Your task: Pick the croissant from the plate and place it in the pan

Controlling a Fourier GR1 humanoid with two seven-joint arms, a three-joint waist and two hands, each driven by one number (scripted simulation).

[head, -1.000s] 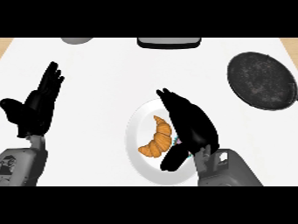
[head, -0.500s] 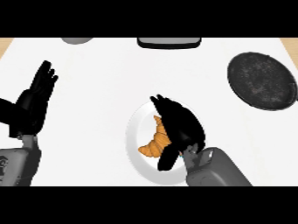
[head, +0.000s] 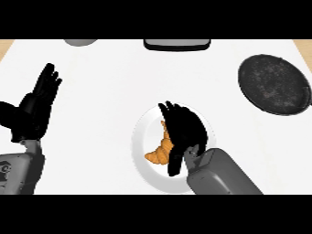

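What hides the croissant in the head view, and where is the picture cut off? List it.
Head view: the right robot hand lies over the croissant, leaving only its left edge and lower tip in sight; the plate is white on a white counter, so its rim barely shows; the pan handle runs off the right edge; two objects at the top are cropped.

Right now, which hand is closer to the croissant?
The right hand. It is over the plate, right beside the croissant and partly covering it. The left hand rests open far off at the left side of the counter.
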